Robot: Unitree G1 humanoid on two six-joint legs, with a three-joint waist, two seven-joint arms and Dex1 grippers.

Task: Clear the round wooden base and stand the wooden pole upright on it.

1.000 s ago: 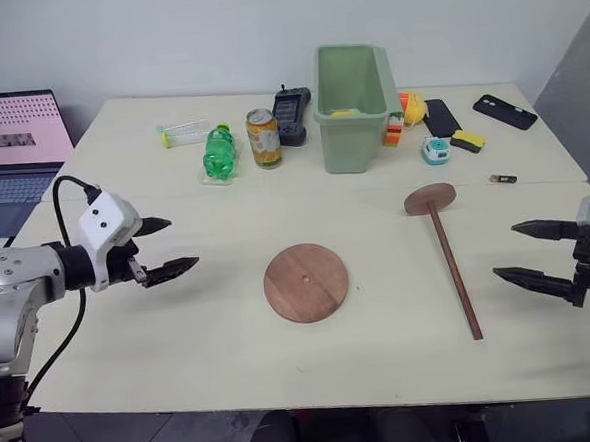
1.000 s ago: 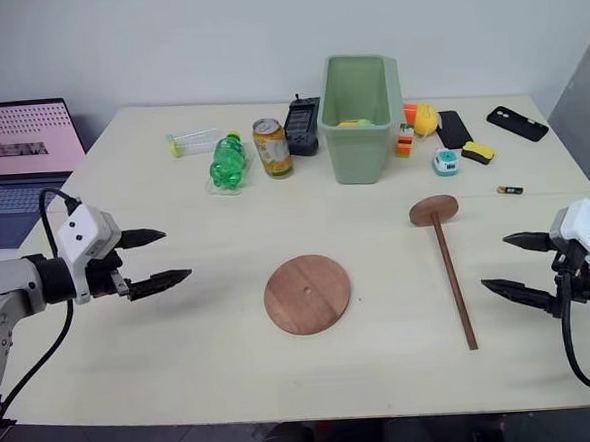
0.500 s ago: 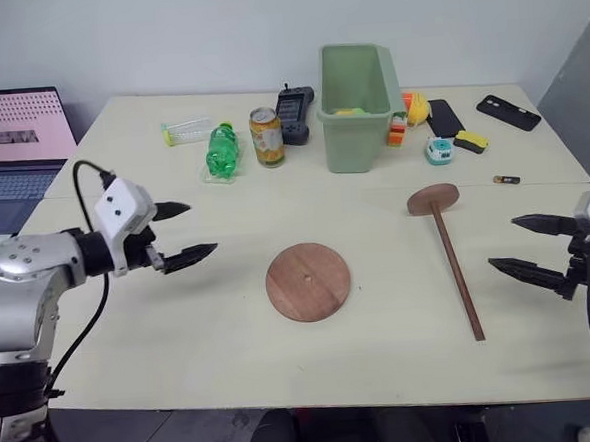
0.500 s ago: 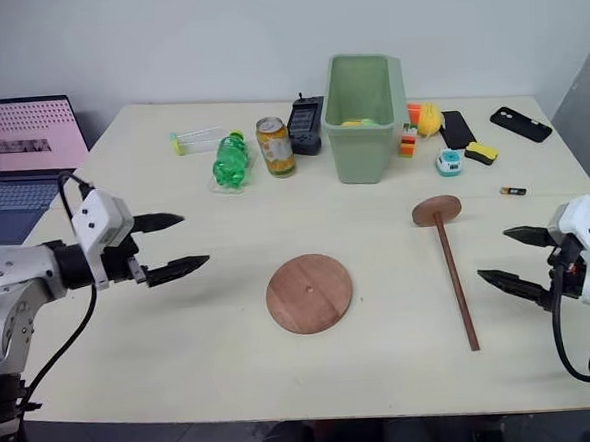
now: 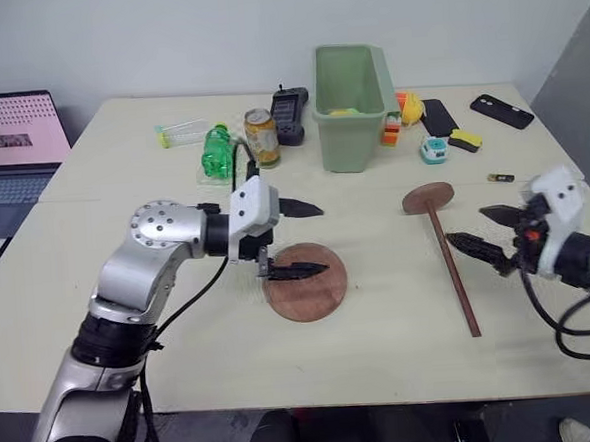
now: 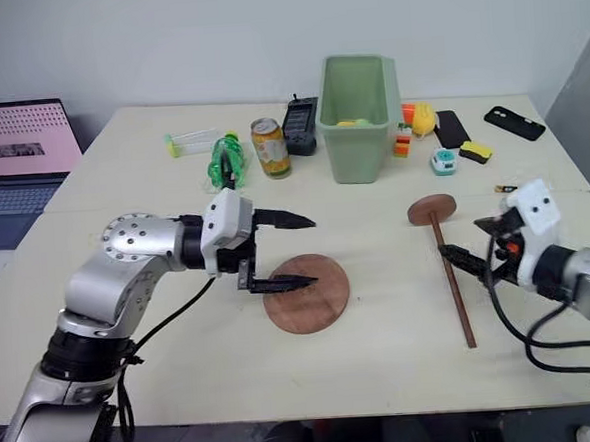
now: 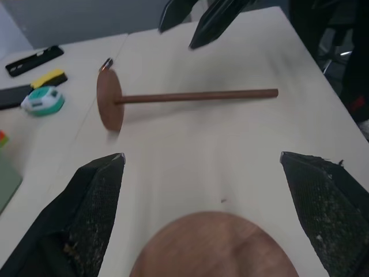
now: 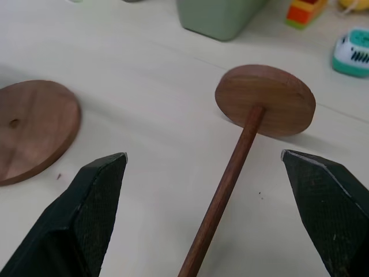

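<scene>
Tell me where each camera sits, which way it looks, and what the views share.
Head eye views: look down over the table; both arms show, left hand above the round wooden base.
Left wrist view: looks past its own fingers toward the wooden pole.
Right wrist view: looks between its own fingers at the pole.
All share base and pole.

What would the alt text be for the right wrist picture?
Two open black fingers of the right end effector frame the wooden pole lying on a pale table, its disc end farthest away. The round wooden base lies flat beside it.
</scene>
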